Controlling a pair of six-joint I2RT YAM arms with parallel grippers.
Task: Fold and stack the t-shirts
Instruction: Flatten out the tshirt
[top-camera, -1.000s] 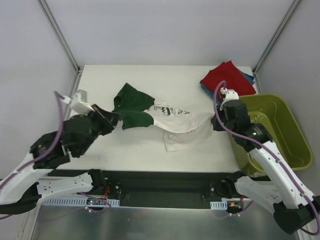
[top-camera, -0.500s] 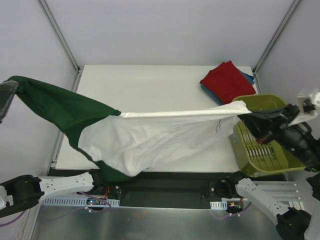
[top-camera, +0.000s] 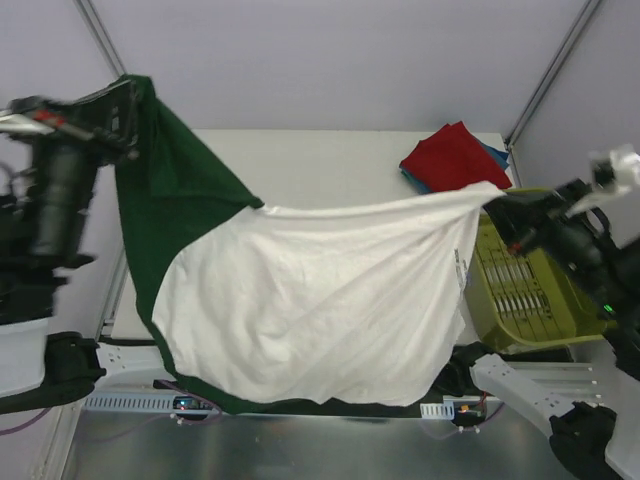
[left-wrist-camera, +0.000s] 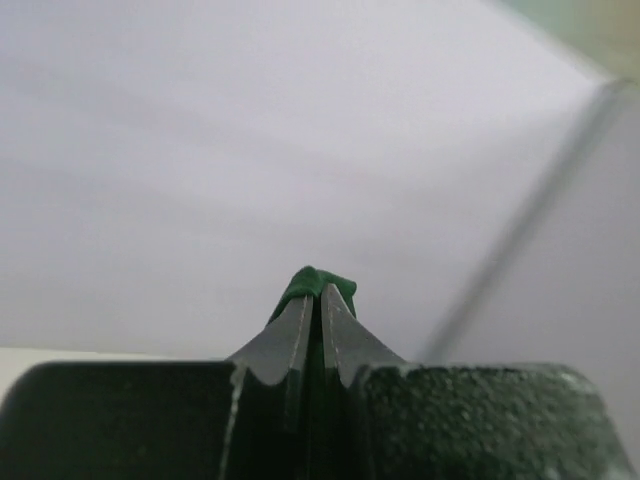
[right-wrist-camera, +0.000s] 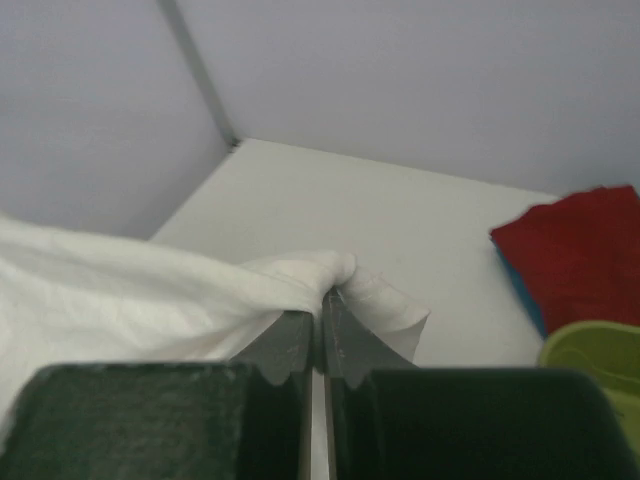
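Cream-white cloth: the cream-white t-shirt (top-camera: 310, 300) hangs in the air as a wide sheet, stretched between the two claws. It covers much of the tabletop (top-camera: 330, 160) in the overhead view.
Green cloth: the dark green sleeve (top-camera: 170, 190) runs up from the shirt's left side to the left claw. A dark green strip also shows along the lower left edge.
Left claw: the left claw (top-camera: 122, 105) is clamped tight on a fold of the green sleeve. The wrist view shows a small green tuft poking out past the closed tips.
Left arm pose: the left arm (top-camera: 55, 190) is held high at the left edge of the overhead view, close to the camera and blurred. Its wrist camera faces a pale wall (left-wrist-camera: 250, 150).
Right claw: the right claw (top-camera: 497, 205) is closed on a bunched white corner of the shirt. The wrist view shows the cloth pinched at the tips.
Right arm pose: the right arm (top-camera: 580, 245) is held up at the right edge, above the olive-green basket (top-camera: 540, 300), with its claw pointing left toward the shirt.
Folded stack: the red t-shirt (top-camera: 455, 160) lies on the teal-blue t-shirt (top-camera: 498, 152) at the far right corner of the tabletop. Neither claw touches them.
Basket: it sits just right of the tabletop, beneath the right arm.
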